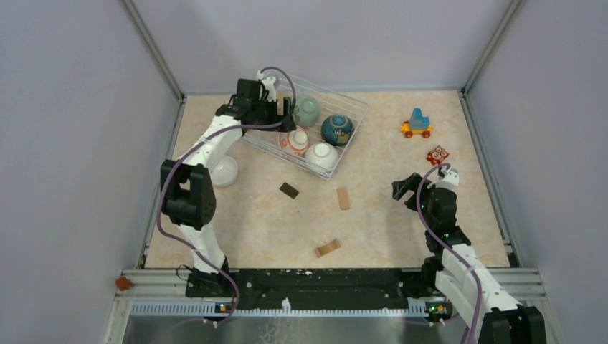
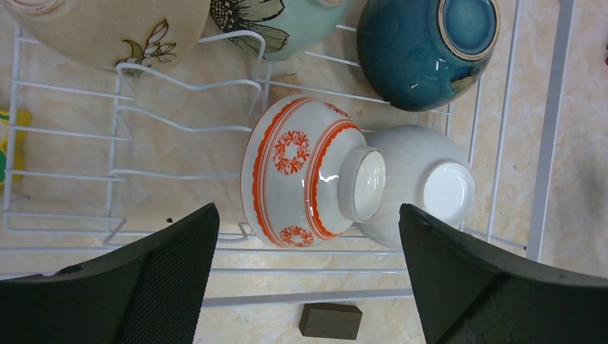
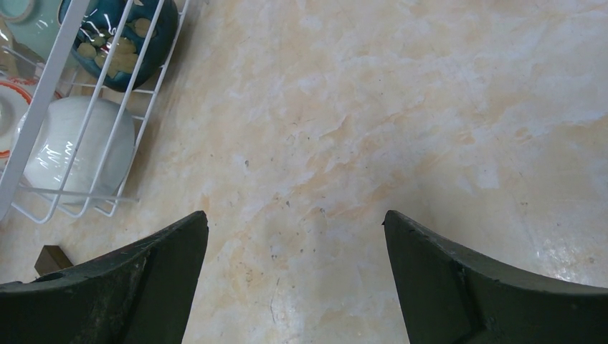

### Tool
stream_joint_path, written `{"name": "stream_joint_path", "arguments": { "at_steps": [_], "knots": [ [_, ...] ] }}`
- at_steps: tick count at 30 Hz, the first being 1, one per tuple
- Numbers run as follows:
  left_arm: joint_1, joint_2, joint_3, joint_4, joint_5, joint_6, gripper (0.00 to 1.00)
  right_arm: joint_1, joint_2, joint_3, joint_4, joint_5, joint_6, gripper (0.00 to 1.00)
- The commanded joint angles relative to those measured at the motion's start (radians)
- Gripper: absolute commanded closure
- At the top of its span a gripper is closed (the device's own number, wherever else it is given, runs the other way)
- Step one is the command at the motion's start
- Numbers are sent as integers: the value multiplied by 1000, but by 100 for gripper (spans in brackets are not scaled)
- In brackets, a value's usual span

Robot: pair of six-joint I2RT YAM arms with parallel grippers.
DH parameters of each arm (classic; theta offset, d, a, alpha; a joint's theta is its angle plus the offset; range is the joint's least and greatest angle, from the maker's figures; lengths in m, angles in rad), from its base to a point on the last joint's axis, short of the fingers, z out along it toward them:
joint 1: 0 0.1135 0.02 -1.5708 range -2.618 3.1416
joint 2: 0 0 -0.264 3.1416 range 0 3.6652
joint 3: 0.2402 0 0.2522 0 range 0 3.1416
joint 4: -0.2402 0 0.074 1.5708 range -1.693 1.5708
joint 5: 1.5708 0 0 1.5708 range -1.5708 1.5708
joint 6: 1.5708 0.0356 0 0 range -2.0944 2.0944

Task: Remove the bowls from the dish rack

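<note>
Holding the left gripper [image 2: 308, 211] spread wide and empty above the orange-patterned bowl [image 2: 294, 172] in the dish rack [image 2: 548, 107], I have that arm stretched far forward, the right gripper [image 3: 295, 215] likewise agape over the table [image 3: 430, 107], elbow bent.

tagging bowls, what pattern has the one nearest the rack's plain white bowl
Patterned bowl: white with orange-red bands and wreaths; left wrist view shows it best.

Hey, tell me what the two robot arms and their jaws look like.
Both the left arm and right arm have white link shells with black joint housings. A purple cable loops along each. The jaws are broad, dark, matte wedges with finely textured faces.
</note>
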Motion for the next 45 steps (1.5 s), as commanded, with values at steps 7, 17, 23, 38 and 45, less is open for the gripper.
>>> {"name": "stream_joint_path", "arguments": {
  "at_steps": [7, 17, 23, 38, 45],
  "knots": [
    [-36, 103, 119, -66, -36, 59, 1, 6, 4, 5, 33, 10, -5, 8],
    [-54, 190, 183, -129, -82, 75, 1, 6, 7, 6, 30, 17, -4, 8],
    [-60, 200, 195, -140, -62, 76, 18, 6, 8, 6, 31, 17, -4, 8],
    [-85, 118, 237, -155, -103, 76, 43, 6, 8, 8, 29, 21, -2, 9],
    [-85, 74, 234, -122, -51, 49, 46, 6, 7, 8, 29, 19, -2, 9]
  ]
}}
